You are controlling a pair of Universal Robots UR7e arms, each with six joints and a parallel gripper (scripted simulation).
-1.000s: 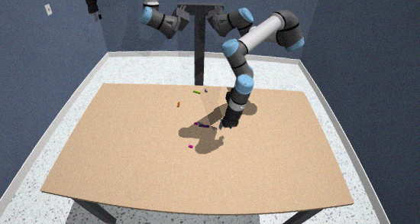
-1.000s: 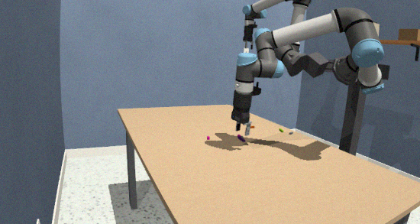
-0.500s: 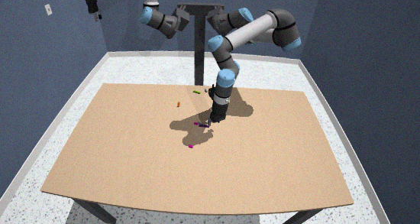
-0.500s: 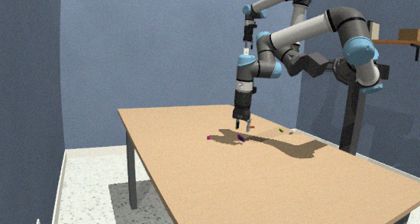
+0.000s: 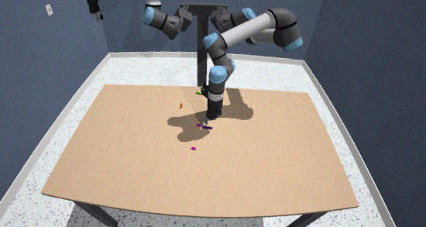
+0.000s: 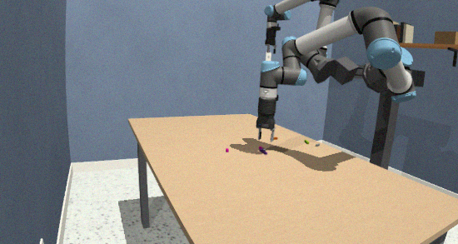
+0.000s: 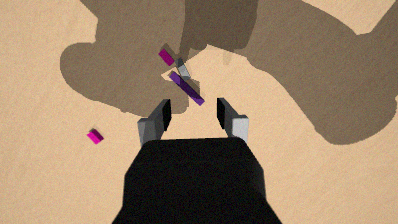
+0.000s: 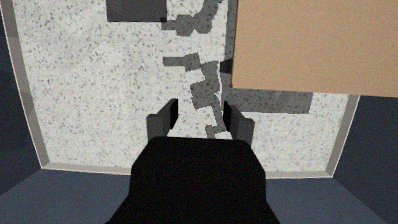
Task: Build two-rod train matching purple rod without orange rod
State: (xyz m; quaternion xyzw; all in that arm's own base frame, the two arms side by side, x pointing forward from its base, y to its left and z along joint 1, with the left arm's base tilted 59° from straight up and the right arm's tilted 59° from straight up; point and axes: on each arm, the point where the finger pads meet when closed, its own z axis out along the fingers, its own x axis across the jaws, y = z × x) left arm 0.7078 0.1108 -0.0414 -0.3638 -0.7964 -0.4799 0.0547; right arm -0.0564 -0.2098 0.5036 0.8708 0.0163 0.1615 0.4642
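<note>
The purple rod (image 5: 207,128) (image 6: 263,151) (image 7: 186,88) lies mid-table. A grey rod (image 7: 183,69) lies at an angle close to its upper end in the left wrist view; whether they touch is unclear. A magenta rod (image 5: 198,125) (image 7: 166,57) lies just beyond the grey one. Another magenta rod (image 5: 194,148) (image 6: 227,150) (image 7: 95,136) lies apart, nearer the front. A lime rod (image 5: 199,93) (image 6: 306,141) lies at the back. My left gripper (image 6: 266,140) (image 7: 193,108) is open and empty above the table near the purple rod. My right gripper (image 8: 200,109) is open and empty, away from the table.
An orange rod (image 5: 180,105) (image 6: 275,138) lies back left in the top view. A small greyish rod (image 6: 317,145) lies near the lime rod by the back edge; the left arm hides it in the top view. The left arm's shadow covers part of the rod group.
</note>
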